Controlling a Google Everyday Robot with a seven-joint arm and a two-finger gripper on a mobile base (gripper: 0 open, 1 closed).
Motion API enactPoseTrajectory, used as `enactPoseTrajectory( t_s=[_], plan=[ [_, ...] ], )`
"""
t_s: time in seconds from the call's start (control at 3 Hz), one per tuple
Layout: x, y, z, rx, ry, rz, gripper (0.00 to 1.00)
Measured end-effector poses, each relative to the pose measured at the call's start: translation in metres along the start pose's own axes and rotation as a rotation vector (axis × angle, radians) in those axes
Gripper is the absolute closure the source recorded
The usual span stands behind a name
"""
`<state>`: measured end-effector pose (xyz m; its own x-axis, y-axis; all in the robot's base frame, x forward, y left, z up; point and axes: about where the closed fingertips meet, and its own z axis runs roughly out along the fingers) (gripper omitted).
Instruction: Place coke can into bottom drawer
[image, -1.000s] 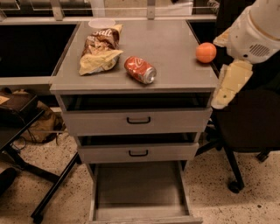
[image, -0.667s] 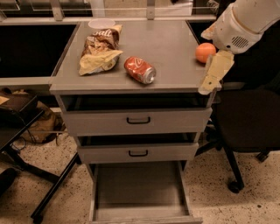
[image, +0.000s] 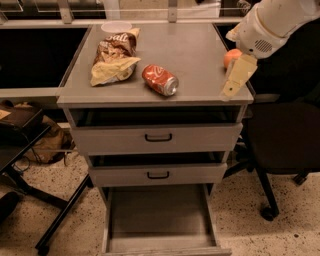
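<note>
Cream pincer (image: 235, 82) is swinging up-left over the desk (image: 200, 45) edge, moving toward the coke can (image: 160, 80) | grip: cannot tell | can is lying ungrasped | bottom drawer (image: 160, 220) is waiting open

1. Setting: office-type workspace, used as a robot test area.
2. Grey metal drawer cabinet (image: 150, 142) with three drawers and a flat worktop (image: 200, 50).
3. Black swivel chair (image: 285, 140) on castors just right of the cabinet; black desk frame (image: 60, 220) at left.
4. Speckled hard floor (image: 280, 237).
5. White robot arm present; its end effector (image: 239, 75) hangs over the worktop's right edge.
</note>
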<state>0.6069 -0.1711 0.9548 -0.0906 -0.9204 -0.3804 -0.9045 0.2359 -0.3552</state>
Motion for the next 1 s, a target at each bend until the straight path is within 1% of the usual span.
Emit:
enactPoseTrajectory(
  t_s=[0.33, 0.67, 1.0],
  plan=[
    [-0.037, -0.038, 0.069, 0.006, -0.035, 0.060, 0.00],
    [-0.037, -0.038, 0.069, 0.006, -0.035, 0.061, 0.00],
    [-0.052, -0.032, 0.088, -0.012, -0.018, 0.073, 0.00]
  ],
)
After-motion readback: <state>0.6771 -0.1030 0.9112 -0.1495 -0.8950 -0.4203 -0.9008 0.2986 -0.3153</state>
